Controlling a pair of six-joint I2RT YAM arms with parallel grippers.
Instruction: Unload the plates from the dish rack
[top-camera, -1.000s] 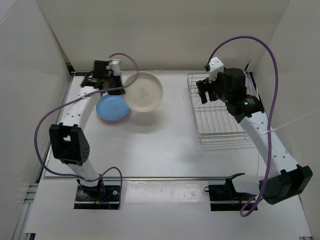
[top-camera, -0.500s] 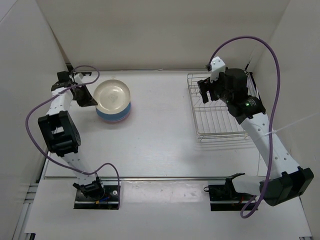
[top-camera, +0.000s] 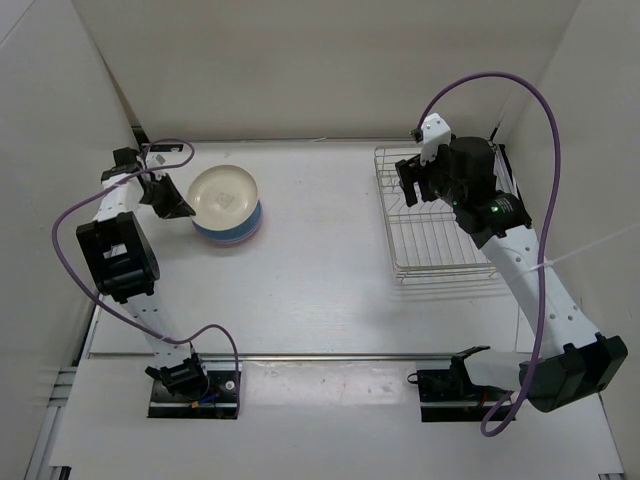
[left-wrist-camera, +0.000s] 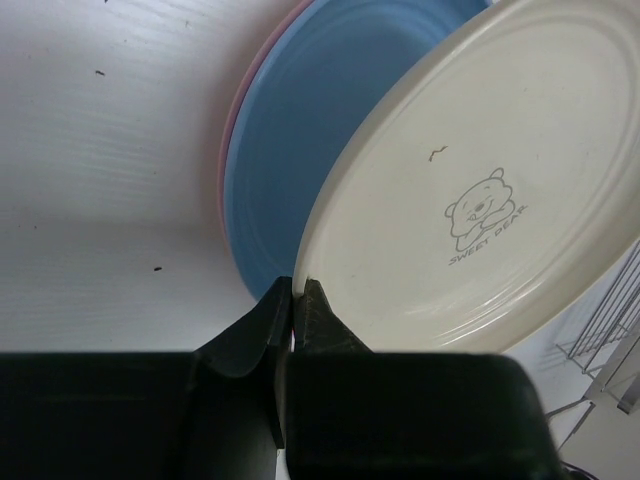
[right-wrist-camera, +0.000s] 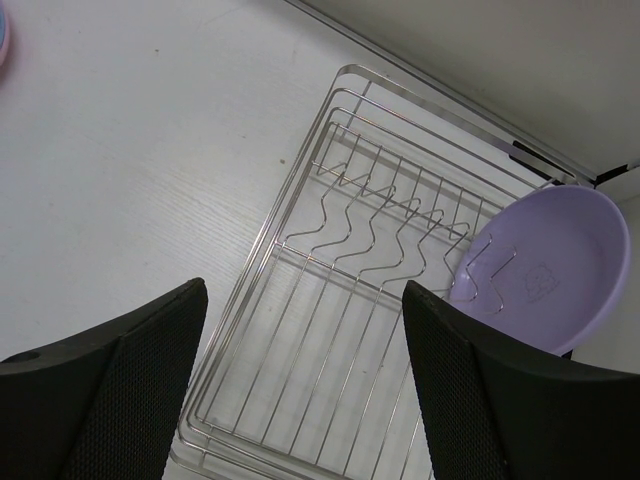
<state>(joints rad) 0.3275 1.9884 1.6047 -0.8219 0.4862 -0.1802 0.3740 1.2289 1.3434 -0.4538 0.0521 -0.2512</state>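
The stack of 3 plates sits near the far-left corner of the table (top-camera: 330, 290). The pink plate (left-wrist-camera: 224, 165) is at the bottom and the blue plate (left-wrist-camera: 300, 130) lies on it. The cream plate (left-wrist-camera: 480, 170) is on top, with a small bear print showing on its face. In the left wrist view the cream plate is tipped and not flat on the blue one.

The left gripper (left-wrist-camera: 297, 295) is at the stack's left side, close to the table's left edge. Its 2 fingers are clenched together on the rim of the cream plate.

The rack (right-wrist-camera: 300, 170) stands at the far-right corner of the table, well apart from the stack. 1 plate is in it, the lavender plate (right-wrist-camera: 545, 265). This plate leans tilted among the prongs in the rack corner nearest the walls. In the top view the right arm hides it.

The right gripper (right-wrist-camera: 303, 290) hangs above the rack's far-left part. Its jaws are spread wide and grasp nothing. It is clear of the wires and apart from the lavender plate. The rest of the rack's grid shows bare wire.
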